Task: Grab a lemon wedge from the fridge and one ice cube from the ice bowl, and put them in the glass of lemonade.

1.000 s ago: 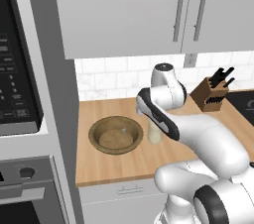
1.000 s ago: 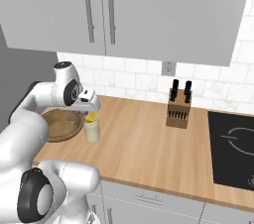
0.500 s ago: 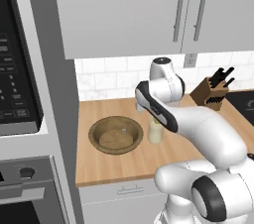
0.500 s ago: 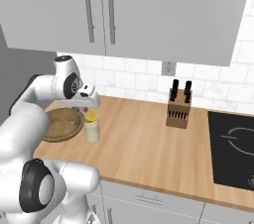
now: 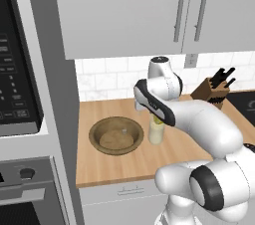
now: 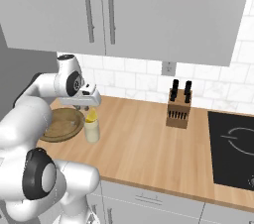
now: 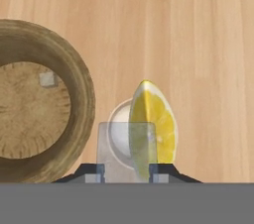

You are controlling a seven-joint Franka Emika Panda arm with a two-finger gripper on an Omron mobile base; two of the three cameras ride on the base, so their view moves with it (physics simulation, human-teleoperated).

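Wooden counter (image 6: 149,148) — white tiled wall (image 6: 139,82), grey cabinets (image 6: 163,15) above.

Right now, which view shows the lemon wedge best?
The hand view: the lemon wedge looms large, rind and flesh clear, directly over the glass of lemonade beside the ice bowl. In the right base view it is a small yellow speck above the glass. In the left base view the arm covers most of it.
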